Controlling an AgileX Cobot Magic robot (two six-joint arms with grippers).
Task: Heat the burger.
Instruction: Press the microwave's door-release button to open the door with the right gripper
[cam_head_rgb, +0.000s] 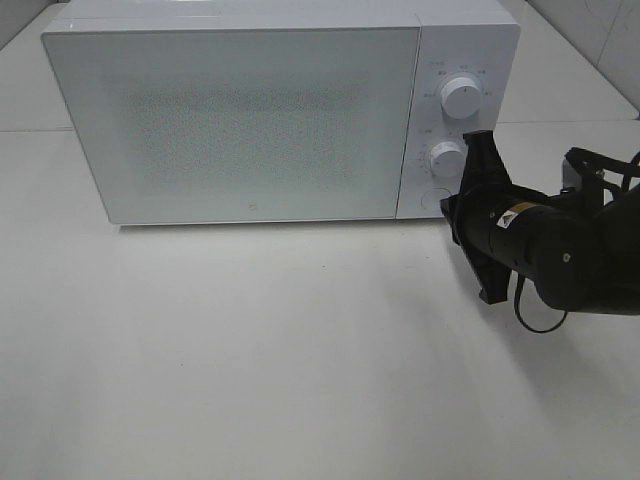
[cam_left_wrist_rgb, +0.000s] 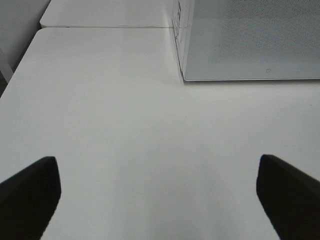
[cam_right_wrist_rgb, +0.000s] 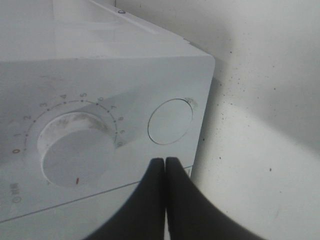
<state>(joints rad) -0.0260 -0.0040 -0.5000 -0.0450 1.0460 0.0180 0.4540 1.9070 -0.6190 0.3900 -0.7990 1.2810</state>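
The burger is out of view. The white microwave stands at the back of the table with its door shut; the frosted door hides the inside. My right gripper is shut and empty, its tips close to the front panel just below the round door button and beside the lower dial. I cannot tell whether it touches the panel. My left gripper is open and empty over bare table, in front of the microwave's left corner. It does not show in the exterior high view.
The control panel carries an upper dial, the lower dial and the round button. The white table stretches in front of the microwave. A wall runs close behind and to the right.
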